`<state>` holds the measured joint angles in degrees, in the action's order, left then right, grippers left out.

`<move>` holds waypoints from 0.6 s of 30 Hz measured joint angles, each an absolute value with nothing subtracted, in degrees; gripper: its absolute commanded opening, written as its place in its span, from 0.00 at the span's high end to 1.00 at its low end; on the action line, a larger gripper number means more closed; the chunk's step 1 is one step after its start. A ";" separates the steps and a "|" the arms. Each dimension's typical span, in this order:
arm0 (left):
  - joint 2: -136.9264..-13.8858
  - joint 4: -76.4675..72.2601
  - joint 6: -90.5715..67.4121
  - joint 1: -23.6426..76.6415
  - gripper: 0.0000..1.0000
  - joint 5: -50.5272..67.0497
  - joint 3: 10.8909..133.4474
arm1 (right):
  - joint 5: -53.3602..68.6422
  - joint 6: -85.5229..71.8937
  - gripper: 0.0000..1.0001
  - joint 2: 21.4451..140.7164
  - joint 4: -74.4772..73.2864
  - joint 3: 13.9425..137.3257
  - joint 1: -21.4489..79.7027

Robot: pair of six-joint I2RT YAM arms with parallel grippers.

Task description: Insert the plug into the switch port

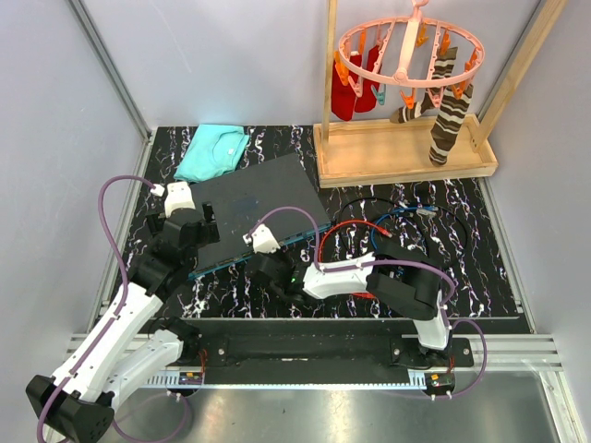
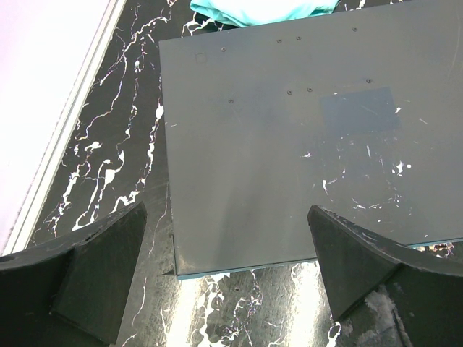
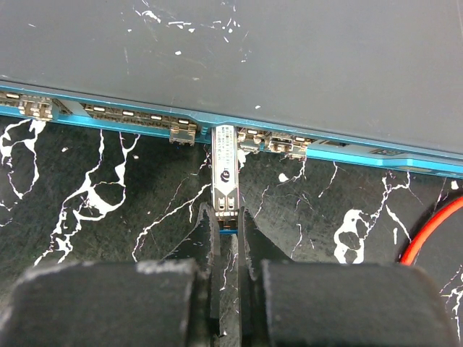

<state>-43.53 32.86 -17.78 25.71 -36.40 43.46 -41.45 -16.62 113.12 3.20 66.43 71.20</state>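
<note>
Pretty sure this is a robotics lab test cell, not anybody's home. A pair of robot arms (image 1: pixel 120 332) is bolted to a mounting rail (image 1: pixel 314 351) at the front of a table (image 1: pixel 480 268) with a black marble-look top, boxed in by plain pale panels (image 1: pixel 231 55) on aluminium framing (image 1: pixel 111 72). The props are a random mix: network switch (image 1: pixel 254 208), folded teal cloth (image 1: pixel 212 152), wooden stand (image 1: pixel 397 157) with a pink sock hanger (image 1: pixel 406 57). The loose cables (image 1: pixel 355 226) might be test leads, hard to tell.

Nothing legible — the white label (image 3: pixel 225 153) on the plug (image 3: pixel 226 194) is too blurred to read.
</note>
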 measured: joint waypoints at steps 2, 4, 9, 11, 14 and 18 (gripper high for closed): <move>-43.53 32.84 -17.78 25.71 0.01 -36.47 43.46 | -41.50 -16.38 1.00 113.12 3.20 66.43 71.22; -43.53 32.82 -17.76 25.71 0.01 -36.47 43.46 | -41.54 -16.27 1.00 113.12 3.22 66.43 71.22; -43.53 32.82 -17.78 25.74 0.01 -36.49 43.46 | -42.00 -16.23 1.00 113.12 3.25 66.43 71.29; -43.53 32.84 -17.78 25.74 0.01 -36.49 43.46 | -42.06 -16.36 1.00 113.14 3.25 66.43 71.29; -43.53 32.84 -17.76 25.80 0.01 -36.49 43.46 | -42.09 -16.99 1.00 113.14 3.20 66.41 71.24; -43.53 32.84 -17.76 25.85 0.01 -36.49 43.46 | -42.00 -17.85 1.00 113.14 3.18 66.28 71.07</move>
<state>-43.53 32.84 -17.76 25.85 -36.49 43.46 -42.00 -17.85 113.14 3.18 66.28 71.07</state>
